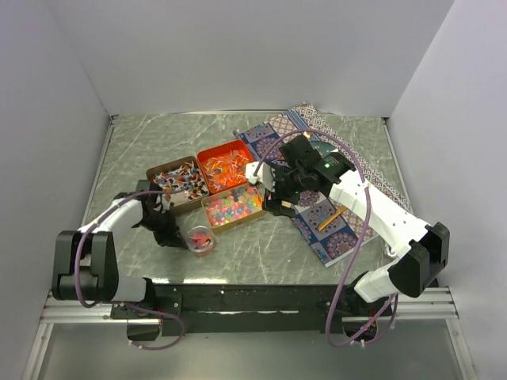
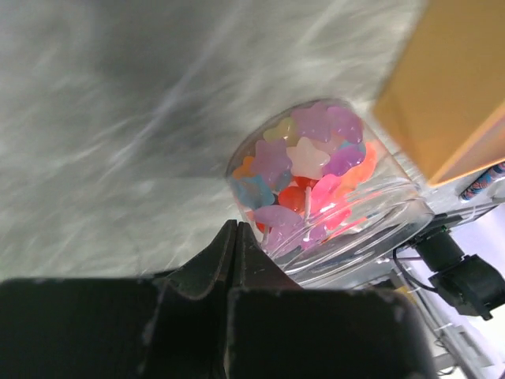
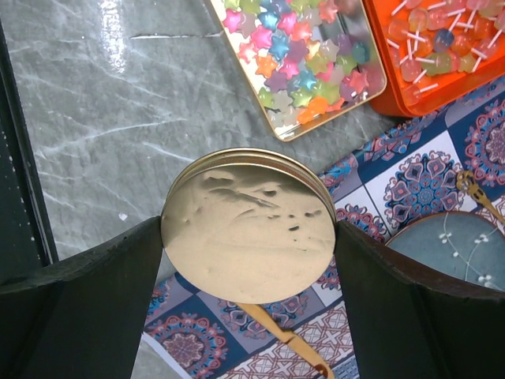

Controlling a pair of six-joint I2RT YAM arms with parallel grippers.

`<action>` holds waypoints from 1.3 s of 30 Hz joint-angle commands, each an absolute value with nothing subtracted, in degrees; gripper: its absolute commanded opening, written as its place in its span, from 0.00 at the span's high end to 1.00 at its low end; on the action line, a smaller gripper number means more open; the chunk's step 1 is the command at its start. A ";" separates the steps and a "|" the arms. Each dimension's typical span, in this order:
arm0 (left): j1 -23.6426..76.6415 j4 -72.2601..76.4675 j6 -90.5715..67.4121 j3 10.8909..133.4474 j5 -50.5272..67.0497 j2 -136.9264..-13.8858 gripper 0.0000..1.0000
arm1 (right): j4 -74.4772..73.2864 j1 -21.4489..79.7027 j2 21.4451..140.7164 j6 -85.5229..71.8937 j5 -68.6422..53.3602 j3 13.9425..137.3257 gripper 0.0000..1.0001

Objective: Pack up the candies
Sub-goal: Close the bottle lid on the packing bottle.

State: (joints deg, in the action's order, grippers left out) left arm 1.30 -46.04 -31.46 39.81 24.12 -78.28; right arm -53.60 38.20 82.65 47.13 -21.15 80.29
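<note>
Candies [image 1: 232,207] are shown sorted into three open tins grouped at the middle of the table, slightly toward the left edge. Star-shaped jellies [image 3: 304,55] are held in the gold tin [image 1: 238,225], which is nearest the near edge. Orange-red pieces [image 1: 228,168] are held in the orange tin [image 3: 430,101], toward the far edge. Small wrapped pieces [image 1: 181,182] are held in the brown tin [image 1: 152,172], toward the left edge. More mixed jellies are seen inside a clear jar [image 2: 371,221], which is set on the bare tabletop [image 1: 135,142] between the tins and the near edge, left of centre.

The left gripper [image 2: 235,237] is placed just beside the jar, on its left-edge side, with its fingers [image 2: 201,272] pressed together and nothing between them. Whether the tips touch the glass cannot be told.

The right gripper [image 3: 248,237] is held above the table just right of the gold tin. A round gold lid [image 3: 245,209] is pinched across its width between the two spread fingers [image 3: 95,292], with its flat face turned to the wrist camera.

A patterned cloth [image 1: 348,237] is laid from the far edge toward the right near corner. A blue plate [image 3: 450,253] and a slim gold utensil [image 1: 331,219] are rested on it; what kind of utensil it is cannot be made out.
</note>
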 commanded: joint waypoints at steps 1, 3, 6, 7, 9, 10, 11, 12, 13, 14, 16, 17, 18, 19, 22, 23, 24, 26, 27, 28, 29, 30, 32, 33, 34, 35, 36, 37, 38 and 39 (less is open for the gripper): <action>4.74 -38.85 -33.31 44.72 26.28 -81.64 0.99 | -53.26 37.71 81.30 45.53 -20.48 79.46 0.21; 5.71 -38.50 -32.35 45.52 26.28 -82.87 0.99 | -53.09 37.71 81.12 45.44 -20.39 78.67 0.22; 6.85 -36.75 -31.38 45.97 26.37 -84.72 0.99 | -52.65 37.71 81.21 45.18 -20.13 78.31 0.22; 7.20 -36.30 -31.29 45.97 26.19 -85.42 0.99 | -52.56 37.71 81.21 45.18 -19.95 78.40 0.21; 8.17 -34.90 -31.20 46.05 26.10 -85.95 0.99 | -52.47 37.71 81.47 44.91 -19.78 78.75 0.22; 8.52 -34.54 -31.20 46.14 26.28 -86.13 0.99 | -52.47 37.71 81.39 44.91 -19.60 78.84 0.22; 8.96 -34.19 -31.55 46.14 26.98 -86.31 0.99 | -52.56 37.79 81.47 44.91 -19.60 78.92 0.21; 10.10 -33.67 -31.64 46.14 27.42 -86.40 0.99 | -52.99 37.88 81.47 45.09 -19.51 79.19 0.22; 10.80 -33.31 -31.81 46.14 27.94 -86.40 0.99 | -53.09 37.79 81.47 45.17 -19.60 79.10 0.22; 11.51 -32.88 -32.08 46.14 28.56 -86.31 0.99 | -53.17 37.88 81.39 45.44 -19.69 79.19 0.22; 13.97 -31.39 -32.43 46.32 29.00 -85.96 0.99 | -53.70 38.41 81.30 45.79 -19.60 79.10 0.22; 15.80 -30.85 -32.95 46.32 29.70 -85.96 0.99 | -53.70 38.84 81.12 45.88 -19.43 78.84 0.22; 16.69 -30.24 -33.31 46.41 29.88 -85.96 0.99 | -53.88 39.37 80.95 45.88 -19.51 78.66 0.22; 17.57 -29.28 -33.57 46.58 30.14 -86.04 0.99 | -54.14 39.72 80.95 45.88 -19.77 78.58 0.22; 20.91 -26.99 -34.36 47.28 30.76 -86.83 0.99 | -54.93 41.30 80.25 46.49 -20.48 77.09 0.22; 22.48 -26.37 -34.63 47.63 30.76 -87.27 0.99 | -55.19 41.74 80.07 46.67 -20.65 76.04 0.22; 22.93 -25.85 -34.98 48.25 30.94 -88.32 0.99 | -55.28 42.53 79.89 46.84 -20.65 75.50 0.22; 24.08 -24.35 -35.94 49.04 30.94 -89.12 0.99 | -55.11 44.29 79.28 46.76 -21.09 73.84 0.22; 24.17 -24.17 -36.03 49.91 30.94 -89.56 0.99 | -54.85 44.91 79.02 46.58 -21.35 73.31 0.22; 24.26 -24.34 -35.69 50.36 30.85 -89.56 0.99 | -54.41 46.22 78.67 46.32 -21.53 72.87 0.22; 24.17 -26.87 -35.25 50.97 30.68 -89.39 0.99 | -53.71 47.01 78.66 46.32 -21.79 71.99 0.23; 24.00 -28.63 -34.46 52.63 30.06 -88.69 0.99 | -53.27 47.98 78.66 46.49 -22.23 71.72 0.23; 21.81 -32.94 -31.47 53.78 30.32 -87.11 0.81 | -51.69 51.39 79.45 46.58 -22.24 71.37 0.23; 20.67 -37.31 -30.59 54.75 30.50 -85.01 0.73 | -51.07 52.63 79.98 46.50 -22.15 71.54 0.23; 19.35 -40.31 -29.02 55.10 30.32 -83.86 0.58 | -50.28 53.52 81.29 46.15 -22.24 71.89 0.23; 16.29 -42.43 -27.96 55.63 30.67 -82.80 0.54 | -48.36 55.18 81.99 45.88 -22.24 72.76 0.23; 14.78 -46.89 -26.91 56.59 31.02 -80.79 0.50 | -47.21 56.15 82.70 45.62 -21.98 73.12 0.23; 13.37 -48.59 -25.24 56.95 32.33 -79.81 0.44 | -46.24 56.95 84.36 45.79 -21.62 73.65 0.23; 10.84 -49.65 -24.35 57.21 33.56 -78.67 0.42 | -45.10 57.82 85.24 46.23 -21.53 74.70 0.23; 9.94 -51.40 -23.48 57.48 34.44 -76.23 0.40 | -44.48 59.57 86.30 46.75 -21.27 75.32 0.23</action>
State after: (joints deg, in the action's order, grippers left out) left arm 14.85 -40.75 -29.08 54.65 30.68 -83.09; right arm -50.72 55.92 82.46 46.24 -21.02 71.64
